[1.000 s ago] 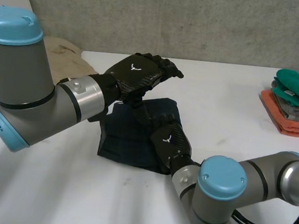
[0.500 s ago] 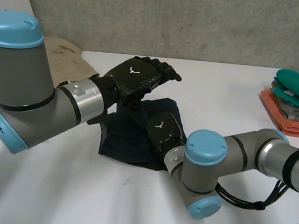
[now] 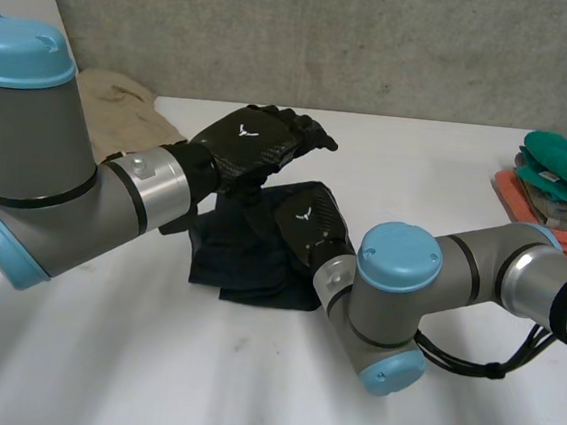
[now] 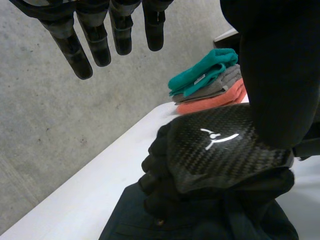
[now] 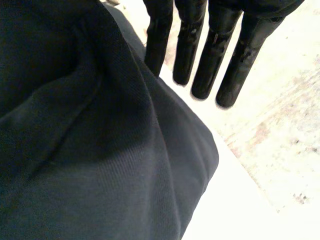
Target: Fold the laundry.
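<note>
A dark navy cloth point(image 3: 233, 263) lies bunched on the white table point(image 3: 99, 356), in front of my left arm. My right hand point(image 3: 312, 230) lies palm down on the cloth's right part. In the right wrist view its fingers point(image 5: 210, 45) are straight and reach past the cloth's edge point(image 5: 100, 150) over the table. My left hand point(image 3: 255, 140) hovers just above the cloth's far edge and touches nothing. Its fingers point(image 4: 95, 40) are straight and open. The left wrist view has the back of the right hand point(image 4: 220, 145) resting on the cloth point(image 4: 200, 220).
A stack of folded cloths, teal over grey over orange point(image 3: 562, 189) point(image 4: 210, 82), sits at the table's right edge. A crumpled tan cloth point(image 3: 123, 107) lies at the back left. A concrete wall stands behind the table.
My right hand slid farther up the navy cloth, pushing it into a shorter, more bunched shape, and the right arm swung in. The left hand barely moved.
</note>
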You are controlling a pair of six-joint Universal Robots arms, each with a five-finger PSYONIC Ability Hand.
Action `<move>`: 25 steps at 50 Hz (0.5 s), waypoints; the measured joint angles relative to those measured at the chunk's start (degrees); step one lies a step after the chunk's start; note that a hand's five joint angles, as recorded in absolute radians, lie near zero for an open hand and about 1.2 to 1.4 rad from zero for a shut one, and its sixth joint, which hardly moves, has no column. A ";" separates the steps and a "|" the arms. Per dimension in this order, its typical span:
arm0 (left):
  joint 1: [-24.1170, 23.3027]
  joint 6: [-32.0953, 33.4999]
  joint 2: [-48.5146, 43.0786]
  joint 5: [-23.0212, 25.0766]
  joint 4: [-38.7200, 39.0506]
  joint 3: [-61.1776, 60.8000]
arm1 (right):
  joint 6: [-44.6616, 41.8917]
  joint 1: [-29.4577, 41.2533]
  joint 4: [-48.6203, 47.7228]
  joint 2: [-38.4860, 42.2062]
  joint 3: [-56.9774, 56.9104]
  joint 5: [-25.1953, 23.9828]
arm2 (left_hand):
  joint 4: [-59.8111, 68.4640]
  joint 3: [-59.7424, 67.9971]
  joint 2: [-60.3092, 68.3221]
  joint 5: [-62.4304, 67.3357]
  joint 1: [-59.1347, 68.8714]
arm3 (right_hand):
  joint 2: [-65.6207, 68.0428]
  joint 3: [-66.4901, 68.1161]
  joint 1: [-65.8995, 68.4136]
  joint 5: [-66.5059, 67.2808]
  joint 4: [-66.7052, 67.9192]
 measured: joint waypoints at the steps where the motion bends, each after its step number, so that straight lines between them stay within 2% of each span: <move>1: 0.04 0.00 0.07 0.00 0.00 -0.17 | 0.12 -0.13 0.56 -0.22 0.51 0.01 | 0.00 0.00 0.00 0.00 0.00 | -3.13 -3.06 -2.96 -2.18 -3.10; 5: 0.12 0.00 0.22 0.00 -0.01 -0.75 | 1.01 -1.02 3.15 -1.10 2.56 0.07 | 0.00 0.00 0.00 -0.01 0.00 | -19.90 -19.66 -18.26 -16.61 -19.73; 8: 0.12 0.00 0.27 0.01 -0.01 -1.24 | 2.16 -2.01 5.16 -2.40 4.51 -0.02 | -0.01 0.00 0.00 -0.01 0.00 | -24.29 -23.80 -21.77 -19.70 -23.22; 17: 0.09 0.00 0.25 0.07 0.01 -1.97 | 4.17 -3.38 7.00 -7.94 10.86 -1.38 | 0.00 0.00 0.00 -0.02 0.00 | -24.42 -24.44 -22.48 -19.81 -23.38; 25: 0.10 -0.04 0.23 0.09 0.01 -2.11 | 3.11 -3.33 5.15 -6.85 12.03 -4.04 | -0.01 0.00 0.00 0.00 0.00 | -24.43 -24.44 -22.48 -19.80 -23.38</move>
